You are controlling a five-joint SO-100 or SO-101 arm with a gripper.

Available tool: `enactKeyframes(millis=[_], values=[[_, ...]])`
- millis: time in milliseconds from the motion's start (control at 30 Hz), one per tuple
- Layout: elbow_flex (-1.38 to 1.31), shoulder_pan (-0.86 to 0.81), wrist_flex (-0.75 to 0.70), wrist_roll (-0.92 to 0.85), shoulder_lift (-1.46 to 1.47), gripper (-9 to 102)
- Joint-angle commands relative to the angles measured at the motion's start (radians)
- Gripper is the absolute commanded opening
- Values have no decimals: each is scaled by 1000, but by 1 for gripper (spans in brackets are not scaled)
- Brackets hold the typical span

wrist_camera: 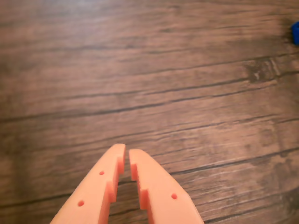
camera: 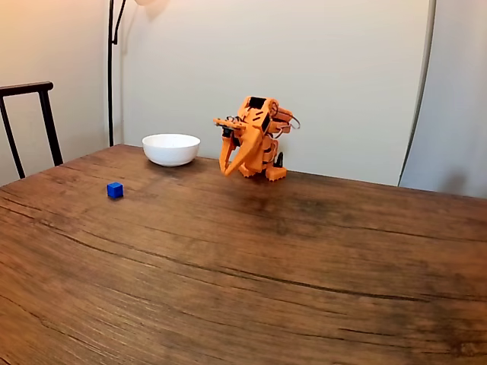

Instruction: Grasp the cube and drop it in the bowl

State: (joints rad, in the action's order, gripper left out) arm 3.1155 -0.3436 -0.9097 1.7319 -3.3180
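A tiny blue cube [camera: 115,189] rests on the wooden table at the left in the fixed view; the wrist view catches just its edge [wrist_camera: 295,32] at the far right. The white bowl [camera: 171,149] stands at the back of the table, left of the folded orange arm. My gripper [camera: 225,170] points down close to the arm's base, right of the bowl and far from the cube. Seen from the wrist, the orange fingers [wrist_camera: 126,150] are shut, with only a thin slit between them and nothing held.
The dark wooden table [camera: 266,266] spreads wide in front of the arm. A black chair back [camera: 30,114] stands past the table's left edge, and a lamp pole [camera: 111,68] rises behind it against the wall.
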Motion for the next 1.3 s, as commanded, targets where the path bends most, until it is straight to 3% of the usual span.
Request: enactKeyframes(millis=[0, 267, 433, 800, 1100, 1267], values=[[-64, -43, 20, -46, -6, -1], [-141, -104, 49, -49, -6, 0], [-110, -109, 114, -72, -5, 9], [-210, -181, 101, -140, 8, 9], [-534, -285, -183, -69, 103, 10], [-704, -296, -199, -48, 322, 10]])
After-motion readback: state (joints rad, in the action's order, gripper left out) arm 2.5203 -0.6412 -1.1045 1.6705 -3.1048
